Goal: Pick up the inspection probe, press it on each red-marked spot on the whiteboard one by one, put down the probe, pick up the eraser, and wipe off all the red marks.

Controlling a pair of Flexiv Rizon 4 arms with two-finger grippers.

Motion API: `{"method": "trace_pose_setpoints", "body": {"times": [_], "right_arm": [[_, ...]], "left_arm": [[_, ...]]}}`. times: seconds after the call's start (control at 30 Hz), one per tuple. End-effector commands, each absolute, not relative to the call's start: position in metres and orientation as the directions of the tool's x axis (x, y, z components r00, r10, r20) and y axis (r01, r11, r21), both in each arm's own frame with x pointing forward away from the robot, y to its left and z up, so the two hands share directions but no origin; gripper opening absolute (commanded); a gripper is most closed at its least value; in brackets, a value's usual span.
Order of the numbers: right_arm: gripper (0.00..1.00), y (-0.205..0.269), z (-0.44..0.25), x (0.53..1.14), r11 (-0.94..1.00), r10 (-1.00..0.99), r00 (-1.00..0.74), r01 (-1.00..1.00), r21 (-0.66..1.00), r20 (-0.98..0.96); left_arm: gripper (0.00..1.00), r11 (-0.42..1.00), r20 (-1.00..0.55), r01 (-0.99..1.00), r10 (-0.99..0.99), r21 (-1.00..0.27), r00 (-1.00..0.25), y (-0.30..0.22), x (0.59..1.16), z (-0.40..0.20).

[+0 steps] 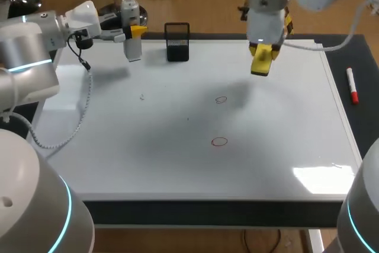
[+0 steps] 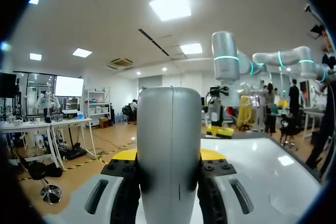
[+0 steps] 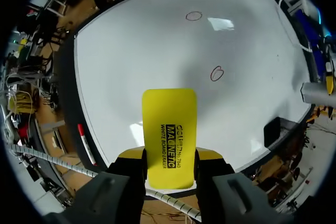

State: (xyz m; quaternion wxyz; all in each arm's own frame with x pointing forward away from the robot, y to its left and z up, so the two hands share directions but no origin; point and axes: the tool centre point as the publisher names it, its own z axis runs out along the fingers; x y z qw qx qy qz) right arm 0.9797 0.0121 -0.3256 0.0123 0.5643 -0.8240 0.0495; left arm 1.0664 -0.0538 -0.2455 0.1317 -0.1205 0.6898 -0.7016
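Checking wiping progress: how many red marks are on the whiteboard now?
2: one red circle near the whiteboard's middle, another closer to its front edge. None appears hidden.

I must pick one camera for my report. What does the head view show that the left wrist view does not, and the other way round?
Only the head view: the two red marks, the black holder and the red marker. Only the left wrist view: how both fingers of the left hand touch the probe. Both: the whiteboard, the probe, and the right hand with the yellow eraser.
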Motion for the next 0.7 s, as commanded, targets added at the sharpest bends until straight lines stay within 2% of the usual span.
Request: {"method": "trace_pose_setpoints", "body": {"times": [0.03, 0.7], "right_arm": [[0.0, 0.034, -0.327, 0.962, 0.332, -0.935, -0.342, -0.937, -0.108, 0.097], [0.0, 0.099, -0.349, 0.919, 0.215, -0.976, -0.217, -0.974, -0.075, 0.01]], "left_arm": [[0.0, -0.015, -0.014, 0.02, -0.354, -1.0, -0.935, -0.055, 1.066, -0.245], [0.0, -0.015, -0.014, 0.02, -0.354, -1.0, -0.935, -0.055, 1.066, -0.245]]}}
